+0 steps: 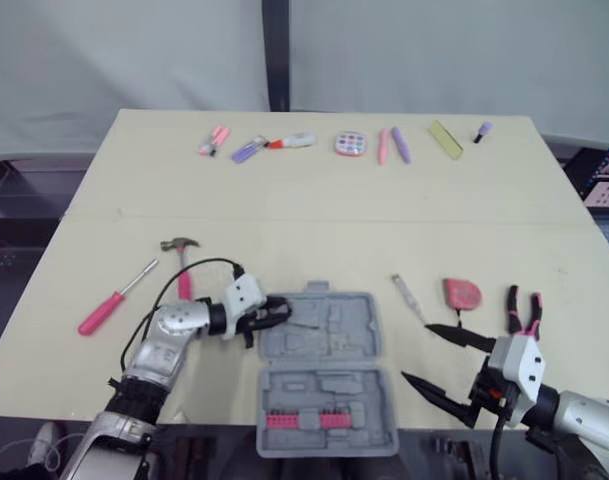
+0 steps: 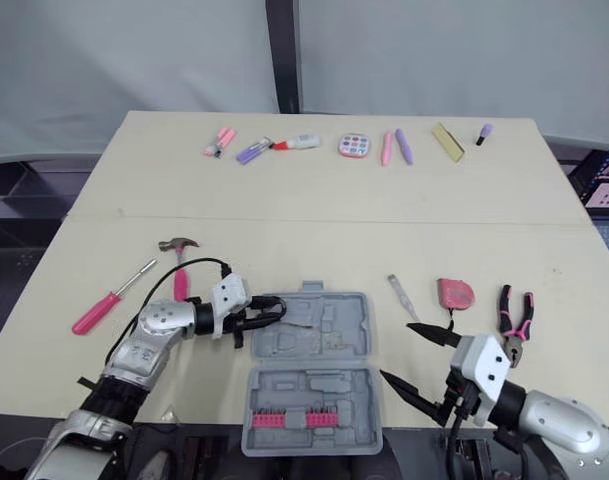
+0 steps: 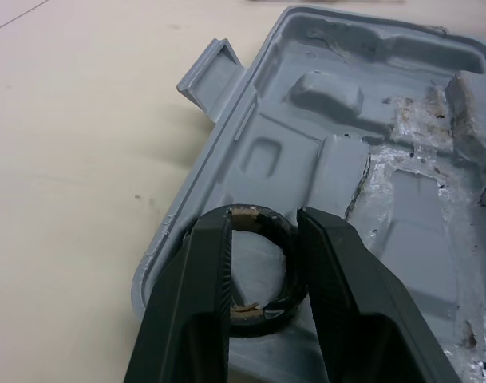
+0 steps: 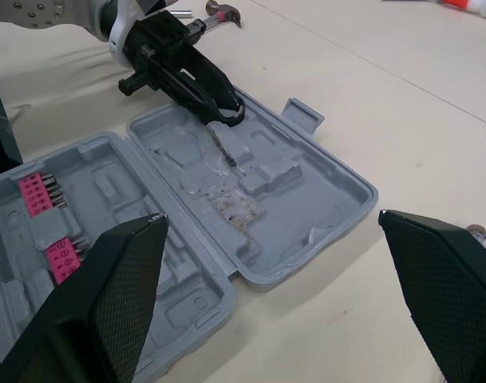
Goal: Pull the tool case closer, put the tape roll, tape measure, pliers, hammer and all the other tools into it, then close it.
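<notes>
The grey tool case (image 1: 369,345) lies open at the table's front centre, with pink bits (image 1: 306,420) in its near half. My left gripper (image 1: 274,313) is shut on the black tape roll (image 3: 258,215), which it holds low over the left end of the case's far half. My right gripper (image 1: 416,352) stands open just right of the case with nothing between its fingers. Left of the case lie the hammer (image 1: 181,255) and a pink-handled screwdriver (image 1: 109,305). To its right are a thin tester pen (image 1: 408,297), the pink tape measure (image 1: 462,293) and the pliers (image 1: 524,310).
Several small pink, purple and yellow items (image 1: 350,143) lie in a row along the table's far edge. A wide bare strip of table (image 1: 314,215) separates them from the tools. The case's near half reaches the front edge.
</notes>
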`<state>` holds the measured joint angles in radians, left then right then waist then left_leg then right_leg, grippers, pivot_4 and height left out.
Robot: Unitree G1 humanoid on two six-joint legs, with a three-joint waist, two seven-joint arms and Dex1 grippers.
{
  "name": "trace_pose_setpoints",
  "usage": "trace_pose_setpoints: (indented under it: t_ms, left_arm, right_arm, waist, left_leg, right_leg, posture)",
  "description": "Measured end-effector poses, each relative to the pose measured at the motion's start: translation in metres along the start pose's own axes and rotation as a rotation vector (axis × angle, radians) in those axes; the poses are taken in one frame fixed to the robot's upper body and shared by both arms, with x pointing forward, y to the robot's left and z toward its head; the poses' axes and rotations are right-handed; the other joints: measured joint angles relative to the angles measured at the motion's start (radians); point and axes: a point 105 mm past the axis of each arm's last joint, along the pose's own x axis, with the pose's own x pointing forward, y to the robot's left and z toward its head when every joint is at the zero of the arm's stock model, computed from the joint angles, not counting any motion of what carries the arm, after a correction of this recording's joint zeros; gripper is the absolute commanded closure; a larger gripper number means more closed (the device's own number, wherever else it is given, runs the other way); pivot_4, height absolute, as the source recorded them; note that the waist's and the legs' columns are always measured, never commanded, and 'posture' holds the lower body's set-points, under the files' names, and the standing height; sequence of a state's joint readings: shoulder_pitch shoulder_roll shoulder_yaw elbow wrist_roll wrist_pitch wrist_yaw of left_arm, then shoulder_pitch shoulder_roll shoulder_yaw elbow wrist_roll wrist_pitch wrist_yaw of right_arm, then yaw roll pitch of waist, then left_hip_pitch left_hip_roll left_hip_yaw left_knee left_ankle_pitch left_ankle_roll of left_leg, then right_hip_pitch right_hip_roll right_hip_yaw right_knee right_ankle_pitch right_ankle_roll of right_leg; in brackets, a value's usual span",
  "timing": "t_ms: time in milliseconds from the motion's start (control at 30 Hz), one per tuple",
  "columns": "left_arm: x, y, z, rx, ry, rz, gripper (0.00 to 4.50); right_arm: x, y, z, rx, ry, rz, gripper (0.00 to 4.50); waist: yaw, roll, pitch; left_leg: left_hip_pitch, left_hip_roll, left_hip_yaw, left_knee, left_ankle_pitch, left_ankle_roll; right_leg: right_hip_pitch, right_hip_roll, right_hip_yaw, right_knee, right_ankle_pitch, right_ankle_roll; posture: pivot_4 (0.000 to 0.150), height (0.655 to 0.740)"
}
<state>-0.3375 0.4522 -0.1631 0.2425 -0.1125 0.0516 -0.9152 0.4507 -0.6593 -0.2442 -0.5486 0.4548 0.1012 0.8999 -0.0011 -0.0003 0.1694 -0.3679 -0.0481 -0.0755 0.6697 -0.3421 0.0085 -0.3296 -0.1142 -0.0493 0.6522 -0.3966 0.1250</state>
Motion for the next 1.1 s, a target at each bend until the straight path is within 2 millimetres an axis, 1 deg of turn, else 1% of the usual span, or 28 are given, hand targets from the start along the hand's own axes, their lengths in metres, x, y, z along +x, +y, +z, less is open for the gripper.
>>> trace_pose_setpoints:
  t_ms: [67,233,267,400,433,500,567,600,667,700,800,833,900,1000,1100]
  left_arm:
    - [-0.005,0.002,0.003,-0.013,-0.005,0.008,3.08]
    - [-0.026,0.013,0.029,0.004,-0.070,0.044,3.08]
    - [-0.033,0.013,0.036,-0.004,-0.088,0.050,3.08]
    - [-0.064,0.007,0.053,0.008,-0.115,0.047,3.08]
    - [-0.073,-0.002,0.056,0.000,-0.129,0.032,3.08]
    - [-0.081,-0.013,0.052,-0.024,-0.135,0.017,3.08]
    - [-0.090,-0.022,0.044,-0.060,-0.133,0.030,3.08]
    - [-0.096,-0.026,0.036,-0.084,-0.124,0.050,2.85]
    - [-0.105,-0.030,0.025,-0.115,-0.104,0.088,2.23]
    - [-0.112,-0.036,0.019,-0.123,-0.093,0.110,1.75]
    - [-0.124,-0.050,0.003,-0.150,-0.062,0.151,0.33]
    - [-0.127,-0.054,-0.002,-0.165,-0.054,0.169,0.02]
    - [-0.132,-0.065,-0.012,-0.199,-0.040,0.198,0.02]
    - [-0.134,-0.083,-0.022,-0.236,-0.027,0.217,0.02]
    - [-0.135,-0.096,-0.032,-0.258,-0.009,0.248,0.02]
  right_arm:
    - [0.000,0.000,0.000,0.003,0.003,0.000,0.00]
    - [0.001,-0.001,0.001,0.000,-0.001,0.000,0.00]
    - [0.001,-0.001,0.001,-0.001,-0.005,-0.001,0.00]
    - [0.000,-0.002,0.001,0.010,-0.016,-0.013,0.00]
    - [0.000,-0.002,0.001,0.015,-0.022,-0.020,0.00]
    - [-0.001,-0.004,0.000,0.021,-0.027,-0.034,0.00]
    - [-0.002,-0.006,-0.003,0.029,-0.030,-0.049,0.00]
    - [-0.003,-0.007,-0.005,0.036,-0.027,-0.057,0.00]
    - [-0.004,-0.008,-0.007,0.045,-0.025,-0.065,0.00]
    - [-0.004,-0.009,-0.007,0.045,-0.029,-0.068,0.00]
    - [-0.005,-0.009,-0.014,0.061,-0.017,-0.073,0.00]
    - [-0.006,-0.009,-0.017,0.060,-0.009,-0.072,0.00]
    - [-0.007,-0.008,-0.023,0.068,0.004,-0.068,0.00]
    - [-0.007,-0.007,-0.026,0.075,0.000,-0.067,0.00]
    - [-0.011,-0.005,-0.034,0.090,0.019,-0.072,0.00]
  waist:
    - [0.001,0.000,0.000]
    - [0.003,0.000,0.000]
    - [0.002,0.000,0.000]
    - [0.000,0.000,0.000]
    - [-0.002,0.001,0.000]
    - [-0.002,0.001,0.000]
    - [0.000,0.001,0.000]
    - [0.000,0.001,0.000]
    - [0.003,0.001,0.000]
    - [0.002,0.001,0.000]
    - [0.003,0.001,0.000]
    - [0.003,0.001,0.000]
    - [0.005,0.001,0.000]
    - [0.003,0.001,0.000]
    - [0.006,0.001,0.000]
  left_leg:
    - [0.000,0.000,0.000,0.000,0.000,0.000]
    - [-0.001,0.000,0.000,0.001,0.000,0.000]
    - [-0.001,0.000,0.000,0.000,0.000,0.000]
    - [-0.001,0.002,0.000,-0.002,0.000,0.000]
    - [0.000,0.002,0.001,-0.003,0.000,0.000]
    - [0.000,0.002,0.001,-0.003,0.000,0.000]
    - [0.000,0.002,0.000,-0.003,0.000,0.000]
    - [0.000,0.002,0.000,-0.003,0.000,0.000]
    - [0.000,0.002,0.000,-0.003,0.000,0.000]
    - [0.000,0.002,0.000,-0.003,0.000,0.000]
    - [0.000,0.002,0.000,-0.003,0.000,0.000]
    - [-0.001,0.002,0.000,-0.004,0.000,0.000]
    - [-0.001,0.003,0.000,-0.003,0.000,0.000]
    - [-0.001,0.003,0.002,-0.004,0.000,0.000]
    - [-0.001,0.004,0.002,-0.004,0.000,0.000]
  right_leg:
    - [0.000,0.000,0.000,-0.001,0.000,0.000]
    - [0.000,0.000,0.000,-0.002,0.000,0.000]
    - [0.000,0.000,0.001,-0.002,0.000,0.000]
    - [0.001,0.000,0.001,-0.007,0.000,0.000]
    - [0.002,0.000,0.001,-0.008,0.000,0.000]
    - [0.003,0.000,0.001,-0.009,0.000,0.000]
    - [0.003,0.000,0.002,-0.011,0.000,0.000]
    - [0.004,0.000,0.003,-0.013,0.000,0.000]
    - [0.006,0.000,0.003,-0.017,0.000,0.000]
    - [0.006,0.000,0.003,-0.017,0.000,0.000]
    - [0.008,-0.001,0.004,-0.022,0.000,0.000]
    - [0.009,-0.001,0.004,-0.024,0.000,0.000]
    - [0.009,-0.001,0.004,-0.024,0.000,0.000]
    - [0.009,0.000,0.004,-0.025,0.000,0.000]
    - [0.009,0.000,0.003,-0.026,0.000,0.000]
  posture:
    - [0.150,0.7400]
    - [0.150,0.7400]
    - [0.150,0.7400]
    - [0.150,0.7400]
    - [0.150,0.7400]
    - [0.150,0.7400]
    - [0.150,0.7400]
    - [0.150,0.7400]
    - [0.150,0.7400]
    - [0.150,0.7400]
    - [0.150,0.7400]
    - [0.150,0.7400]
    - [0.150,0.7400]
    - [0.150,0.7400]
    - [0.150,0.7400]
